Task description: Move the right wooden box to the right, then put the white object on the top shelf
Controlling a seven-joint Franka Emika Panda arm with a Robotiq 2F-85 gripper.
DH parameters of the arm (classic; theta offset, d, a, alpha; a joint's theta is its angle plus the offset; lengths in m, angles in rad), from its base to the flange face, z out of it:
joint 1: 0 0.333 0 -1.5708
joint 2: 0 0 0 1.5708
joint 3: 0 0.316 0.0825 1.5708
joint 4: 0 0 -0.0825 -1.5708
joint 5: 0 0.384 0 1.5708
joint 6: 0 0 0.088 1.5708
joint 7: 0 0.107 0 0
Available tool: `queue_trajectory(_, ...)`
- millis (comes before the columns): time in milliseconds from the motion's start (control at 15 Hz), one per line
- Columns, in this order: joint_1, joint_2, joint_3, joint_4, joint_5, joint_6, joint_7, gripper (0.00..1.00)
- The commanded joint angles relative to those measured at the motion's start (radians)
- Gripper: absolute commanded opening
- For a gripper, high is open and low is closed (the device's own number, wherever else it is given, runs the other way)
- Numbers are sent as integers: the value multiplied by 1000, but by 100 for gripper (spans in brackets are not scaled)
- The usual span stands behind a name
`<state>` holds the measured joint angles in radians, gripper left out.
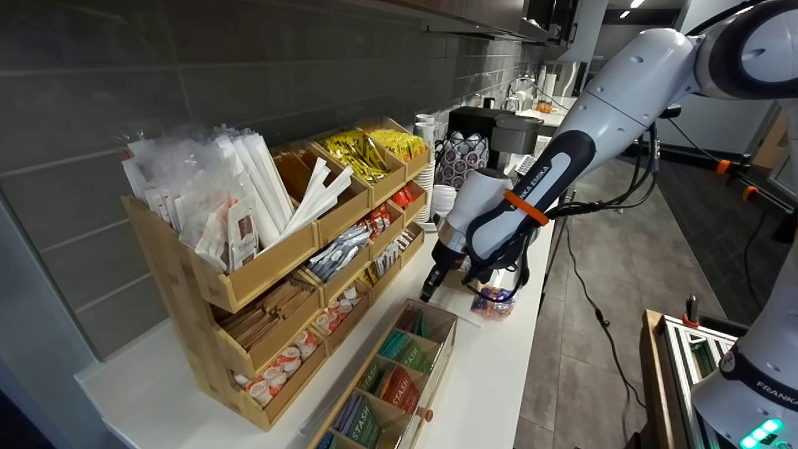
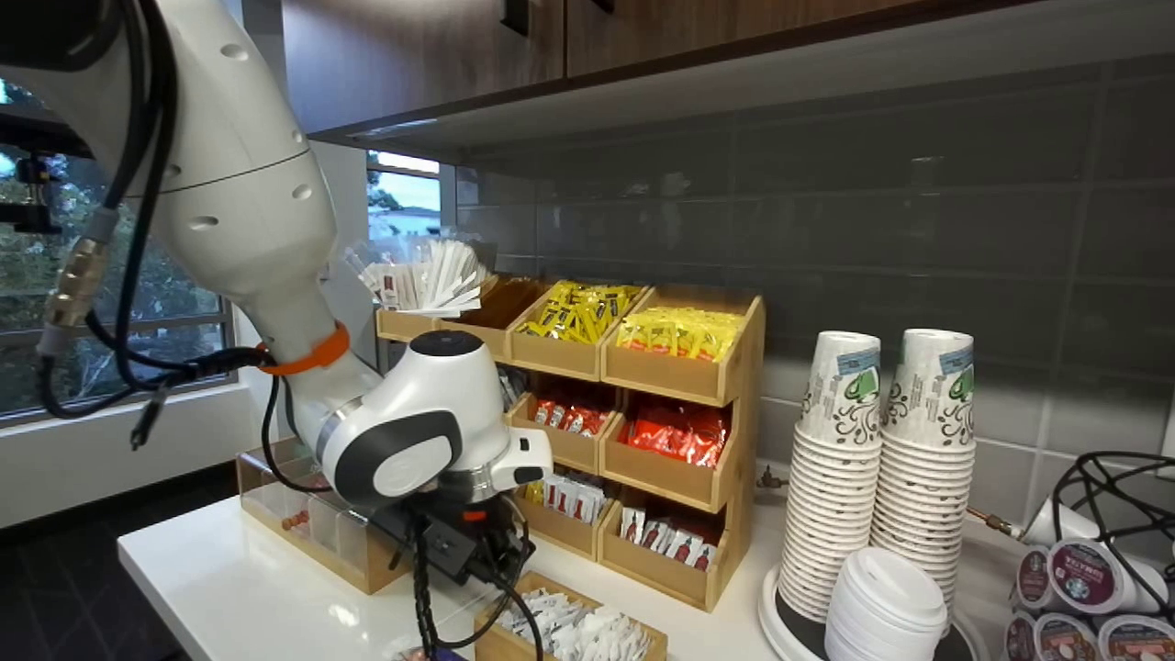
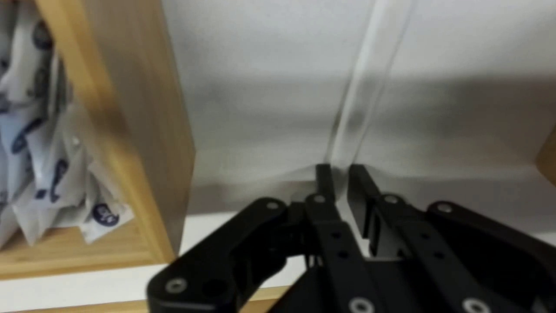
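The white object is a thin flat strip on the counter, in the wrist view [image 3: 369,74] and in an exterior view [image 1: 471,321]. My gripper [image 3: 341,169] is low at the counter, its fingertips closing on the strip's near end; it also shows in an exterior view [image 1: 426,295]. Its tips are hidden in an exterior view. The right wooden box [image 2: 654,643], holding white packets, stands beside the gripper; in the wrist view it is at left [image 3: 150,117]. The top shelf [image 1: 274,265] of the stepped rack holds white sticks, yellow packets and a brown bin; it also shows here [image 2: 665,372].
A compartmented wooden tray [image 1: 444,365] with tea packets stands in front of the rack. Purple packets [image 1: 495,299] lie near the counter's front edge. Stacked cups [image 2: 831,514], lids [image 2: 886,606] and a pod basket [image 1: 461,159] stand beyond the rack. A cabinet [image 2: 643,37] hangs overhead.
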<state>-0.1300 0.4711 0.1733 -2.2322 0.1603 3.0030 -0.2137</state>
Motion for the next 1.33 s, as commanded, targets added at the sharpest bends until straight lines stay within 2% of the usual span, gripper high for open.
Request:
queue_trajectory(0, 17, 20, -13, 11, -28, 8, 42, 0)
queue_trajectory(333, 22, 16, -12, 14, -27, 5, 58, 0)
queue_trajectory(667, -2, -38, 37, -13, 5, 4, 74, 0)
queue_trajectory(1000, -17, -162, 87, -99, 36, 60, 66, 0)
queue_trajectory(1267, -2, -308, 73, -214, 29, 121, 64, 0)
